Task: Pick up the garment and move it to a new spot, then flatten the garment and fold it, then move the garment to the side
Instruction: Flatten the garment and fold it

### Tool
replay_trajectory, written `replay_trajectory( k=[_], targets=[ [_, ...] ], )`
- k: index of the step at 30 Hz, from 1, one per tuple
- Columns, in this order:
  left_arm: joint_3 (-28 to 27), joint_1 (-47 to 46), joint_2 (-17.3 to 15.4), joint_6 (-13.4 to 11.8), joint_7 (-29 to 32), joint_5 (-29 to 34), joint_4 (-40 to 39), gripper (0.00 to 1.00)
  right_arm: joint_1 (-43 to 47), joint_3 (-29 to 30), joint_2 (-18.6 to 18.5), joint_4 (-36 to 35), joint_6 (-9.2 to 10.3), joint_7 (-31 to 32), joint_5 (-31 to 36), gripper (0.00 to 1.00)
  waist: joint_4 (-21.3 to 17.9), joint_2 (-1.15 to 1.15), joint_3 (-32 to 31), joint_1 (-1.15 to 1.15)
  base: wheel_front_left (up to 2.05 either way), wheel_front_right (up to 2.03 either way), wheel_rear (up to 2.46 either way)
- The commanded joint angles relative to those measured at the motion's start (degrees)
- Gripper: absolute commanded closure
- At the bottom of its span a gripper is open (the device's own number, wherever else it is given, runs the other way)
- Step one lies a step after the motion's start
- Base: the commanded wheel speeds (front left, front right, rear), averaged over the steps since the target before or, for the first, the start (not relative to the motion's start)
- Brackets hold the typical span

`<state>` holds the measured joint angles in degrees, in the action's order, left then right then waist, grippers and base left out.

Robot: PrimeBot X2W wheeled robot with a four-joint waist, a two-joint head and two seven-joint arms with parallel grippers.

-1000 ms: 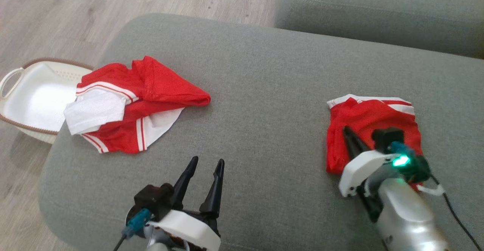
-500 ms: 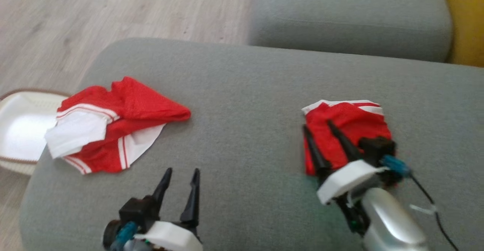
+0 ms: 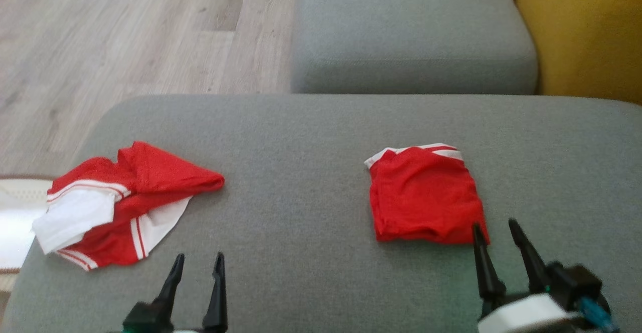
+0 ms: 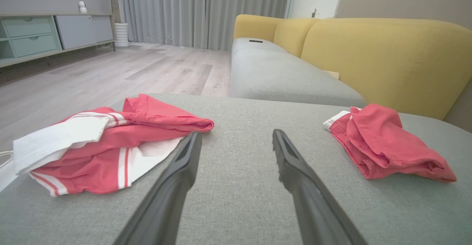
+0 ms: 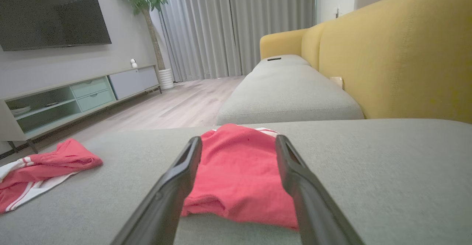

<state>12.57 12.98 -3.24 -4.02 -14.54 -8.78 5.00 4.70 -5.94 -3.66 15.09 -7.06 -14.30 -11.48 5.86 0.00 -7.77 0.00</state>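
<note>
- Toward 4 o'clock on the grey seat cushion (image 3: 311, 137) lies the folded red garment (image 3: 424, 195), a compact square with white trim along its far edge (the near edge looks a little puffy rather than pressed flat).
- Step in hand, as I judge it: the fold is made and the bundle sits off to one side, so the task's last move looks finished for this piece. Nothing grips it.
- At 5 o'clock in the head view is the right gripper (image 3: 494, 224), just beside the bundle's near right corner. Its fingertips are clear of the cloth and its jaws are spread wide and empty. From its wrist camera the bundle lies beyond the two fingers, framed between them.
- At 7 o'clock is the left gripper (image 3: 199, 256), also spread wide and holding nothing, over bare cushion.
- At 8 o'clock, near the cushion's left edge, is the crumpled red-and-white garment (image 3: 120, 205), heaped loosely and well apart from the folded one.
- The next move probably calls for the left arm to reach this heap and pinch a top layer of loose fabric, not the whole pile. It would then carry it toward the open middle of the cushion.
- Further out are a white basket (image 3: 20, 195) at 9 o'clock, wooden floor (image 3: 125, 37) at 11, a second grey cushion (image 3: 411, 32) at 12 and a yellow sofa back (image 3: 582, 32) at 1.
</note>
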Motion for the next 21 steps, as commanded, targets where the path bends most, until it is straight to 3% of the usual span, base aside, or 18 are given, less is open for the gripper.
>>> replay_trajectory(
  k=[1,9,21],
  targets=[
    [-2.4,-1.11,0.33,0.21,-0.46,0.7,-2.6,0.0,-0.66,-0.91,0.0,-2.55,-0.43,-0.69,0.68,0.0,-0.99,0.0,-1.14,0.0,0.0,0.0,0.0],
    [-3.32,2.54,0.34,1.86,-0.46,1.84,-4.22,0.0,4.66,-0.95,0.34,-3.6,-0.43,-0.69,2.6,0.0,-2.7,0.0,-3.05,0.0,0.0,0.0,0.0],
    [-2.21,2.38,0.35,2.15,-0.46,3.45,-4.27,0.0,5.38,-0.61,0.72,-2.71,-0.43,-0.7,2.11,0.0,-3.92,0.0,-3.88,0.0,0.0,0.0,0.0]
  ],
)
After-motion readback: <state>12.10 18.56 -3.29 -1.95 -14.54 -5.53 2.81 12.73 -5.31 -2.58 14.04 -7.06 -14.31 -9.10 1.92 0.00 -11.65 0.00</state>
